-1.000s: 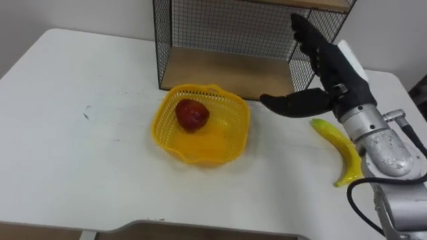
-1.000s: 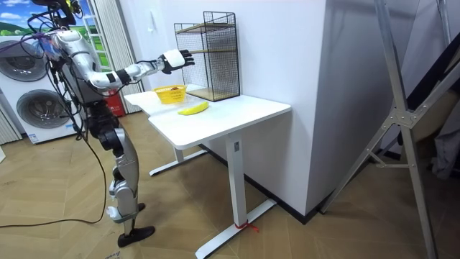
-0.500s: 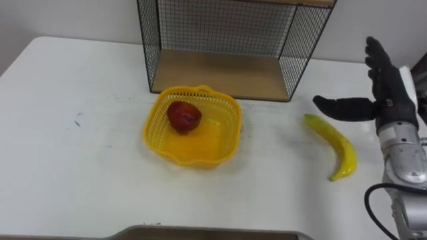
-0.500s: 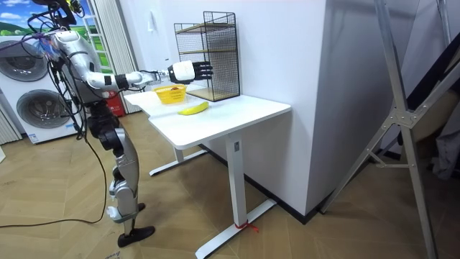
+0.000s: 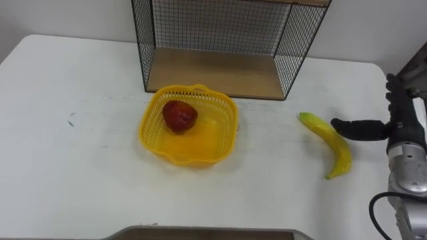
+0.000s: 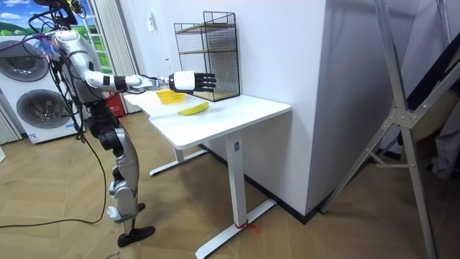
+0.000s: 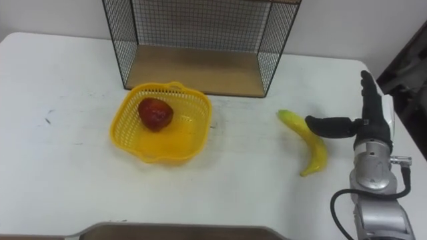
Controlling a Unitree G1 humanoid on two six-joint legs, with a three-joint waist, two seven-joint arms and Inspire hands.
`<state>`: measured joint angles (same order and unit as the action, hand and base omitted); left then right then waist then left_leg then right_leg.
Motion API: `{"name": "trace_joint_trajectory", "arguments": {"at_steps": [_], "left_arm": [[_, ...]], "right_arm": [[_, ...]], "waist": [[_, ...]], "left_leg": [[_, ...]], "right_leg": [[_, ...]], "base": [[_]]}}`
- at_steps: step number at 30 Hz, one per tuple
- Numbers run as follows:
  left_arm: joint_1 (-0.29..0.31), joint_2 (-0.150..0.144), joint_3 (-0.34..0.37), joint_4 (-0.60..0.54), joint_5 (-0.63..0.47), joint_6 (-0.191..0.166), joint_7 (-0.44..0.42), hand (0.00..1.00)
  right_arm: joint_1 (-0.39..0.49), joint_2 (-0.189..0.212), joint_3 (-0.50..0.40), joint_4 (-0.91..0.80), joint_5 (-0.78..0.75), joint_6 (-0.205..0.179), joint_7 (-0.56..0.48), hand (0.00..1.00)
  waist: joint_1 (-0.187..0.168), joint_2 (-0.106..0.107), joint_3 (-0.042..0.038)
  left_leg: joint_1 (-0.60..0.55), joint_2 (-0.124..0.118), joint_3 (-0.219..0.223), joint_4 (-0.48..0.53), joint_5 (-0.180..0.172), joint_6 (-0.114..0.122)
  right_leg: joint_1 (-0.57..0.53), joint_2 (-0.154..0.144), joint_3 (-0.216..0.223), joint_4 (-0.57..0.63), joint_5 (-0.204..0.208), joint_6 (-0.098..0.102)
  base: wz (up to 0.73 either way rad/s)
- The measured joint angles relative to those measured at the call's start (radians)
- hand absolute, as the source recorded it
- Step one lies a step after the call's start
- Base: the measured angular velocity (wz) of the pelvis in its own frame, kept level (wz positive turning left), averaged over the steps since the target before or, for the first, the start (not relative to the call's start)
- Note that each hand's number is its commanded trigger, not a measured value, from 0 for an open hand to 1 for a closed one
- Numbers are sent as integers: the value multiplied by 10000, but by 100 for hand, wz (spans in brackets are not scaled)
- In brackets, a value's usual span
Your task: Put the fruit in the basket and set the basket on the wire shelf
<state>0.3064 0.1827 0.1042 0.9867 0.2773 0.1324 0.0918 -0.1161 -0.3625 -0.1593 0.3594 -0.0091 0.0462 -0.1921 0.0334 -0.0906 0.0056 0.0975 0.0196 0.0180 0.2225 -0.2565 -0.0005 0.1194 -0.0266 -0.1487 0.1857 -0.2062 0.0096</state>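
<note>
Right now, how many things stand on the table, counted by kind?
Fruit: 2, the red apple in the basket and the banana on the table
Basket: 1
Shelf: 1, the wire shelf
Total: 4

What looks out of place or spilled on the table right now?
Nothing is spilled or damaged. The banana lies on the table outside the basket, near the open right hand; the red fruit is inside.
</note>
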Motion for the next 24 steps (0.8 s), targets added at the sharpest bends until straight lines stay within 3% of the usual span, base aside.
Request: {"name": "trace_joint_trajectory", "arguments": {"at_steps": [7, 16, 24], "left_arm": [[31, -4, 385, -145, 5, 155, -3, 0], [55, 0, 400, -235, -3, 147, -5, 0], [45, 2, 395, -218, -89, 155, -6, 0]], "right_arm": [[-39, -1, 1, 233, -12, 147, 442, 0], [-41, -1, 96, 390, -631, 205, 1091, 0], [-46, -4, 229, 604, -1535, 223, 1971, 0]], "waist": [[40, -92, -83], [59, -35, -61], [291, -72, -54]], "left_leg": [[68, 6, 7, 3, 0, 0], [15, 15, 48, 83, 2, -3], [-2, 20, 104, 97, 1, -2]], "right_leg": [[9, -1, -16, -5, 1, -1], [-91, -3, 0, 25, 2, -3], [-122, -5, 88, 176, 2, -3]], "base": [[0], [0], [-3]]}}
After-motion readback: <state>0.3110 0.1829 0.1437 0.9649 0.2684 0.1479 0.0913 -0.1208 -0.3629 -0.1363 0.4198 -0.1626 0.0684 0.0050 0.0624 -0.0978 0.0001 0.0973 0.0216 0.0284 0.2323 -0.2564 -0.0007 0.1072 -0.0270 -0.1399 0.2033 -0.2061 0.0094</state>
